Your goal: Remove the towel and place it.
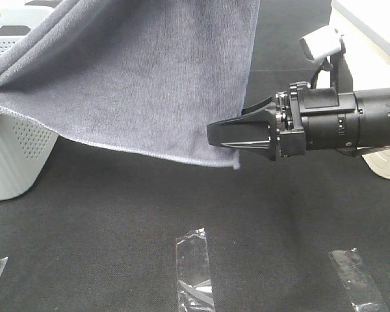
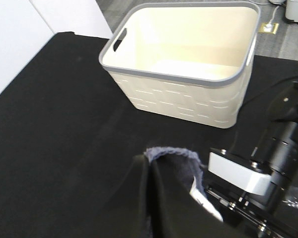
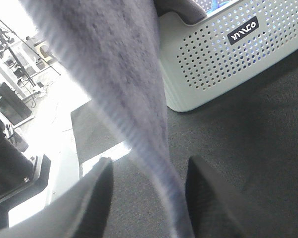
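Towel [image 1: 143, 78] hangs stretched above the table, far end draped over the perforated basket [image 1: 16, 153]. Left gripper [image 2: 150, 166] is pressed together, pinching one towel corner. Right gripper [image 1: 229, 123] is spread, straddling the lower hem, no pinch yet. Step looks like securing the second corner. Next: close squarely on the hem, then lift both together.

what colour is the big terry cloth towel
The terry towel is grey-lavender with a lighter hem; exterior high view shows it best.
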Available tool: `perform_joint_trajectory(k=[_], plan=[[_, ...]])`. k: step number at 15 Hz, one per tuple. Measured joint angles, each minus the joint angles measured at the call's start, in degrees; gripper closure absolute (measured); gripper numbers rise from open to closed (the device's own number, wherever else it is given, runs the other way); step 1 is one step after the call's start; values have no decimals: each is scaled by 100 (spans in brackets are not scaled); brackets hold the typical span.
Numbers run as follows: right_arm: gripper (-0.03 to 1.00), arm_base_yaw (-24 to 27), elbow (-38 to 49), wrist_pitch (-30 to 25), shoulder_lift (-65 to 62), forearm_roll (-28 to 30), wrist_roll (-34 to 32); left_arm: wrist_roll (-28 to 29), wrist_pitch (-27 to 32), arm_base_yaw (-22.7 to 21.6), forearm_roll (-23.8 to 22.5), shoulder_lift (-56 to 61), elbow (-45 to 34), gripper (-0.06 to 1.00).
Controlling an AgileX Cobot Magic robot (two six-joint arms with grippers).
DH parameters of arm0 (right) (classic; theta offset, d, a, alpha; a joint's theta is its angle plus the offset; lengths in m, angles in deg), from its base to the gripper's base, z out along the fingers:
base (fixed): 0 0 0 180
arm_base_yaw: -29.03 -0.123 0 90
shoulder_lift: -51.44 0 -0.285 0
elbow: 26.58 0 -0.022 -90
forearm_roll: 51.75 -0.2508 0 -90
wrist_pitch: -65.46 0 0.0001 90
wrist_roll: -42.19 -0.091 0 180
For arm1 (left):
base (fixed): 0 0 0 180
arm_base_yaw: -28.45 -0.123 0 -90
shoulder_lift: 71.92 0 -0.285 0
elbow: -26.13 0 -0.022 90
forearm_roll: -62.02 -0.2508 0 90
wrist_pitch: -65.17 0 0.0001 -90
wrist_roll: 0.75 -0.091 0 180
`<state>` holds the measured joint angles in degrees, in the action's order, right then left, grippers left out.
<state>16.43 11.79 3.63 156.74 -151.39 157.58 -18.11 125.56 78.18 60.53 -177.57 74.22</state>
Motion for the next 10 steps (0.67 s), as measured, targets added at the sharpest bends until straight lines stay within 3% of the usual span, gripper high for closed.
perform_joint_trajectory(k=[8, 10], plan=[[52, 0, 0, -23, 52, -6, 0, 149, -298, 0, -178, 0, 0, 94], [67, 0, 0, -52, 97, -6, -6, 189, -315, 0, -178, 0, 0, 94]])
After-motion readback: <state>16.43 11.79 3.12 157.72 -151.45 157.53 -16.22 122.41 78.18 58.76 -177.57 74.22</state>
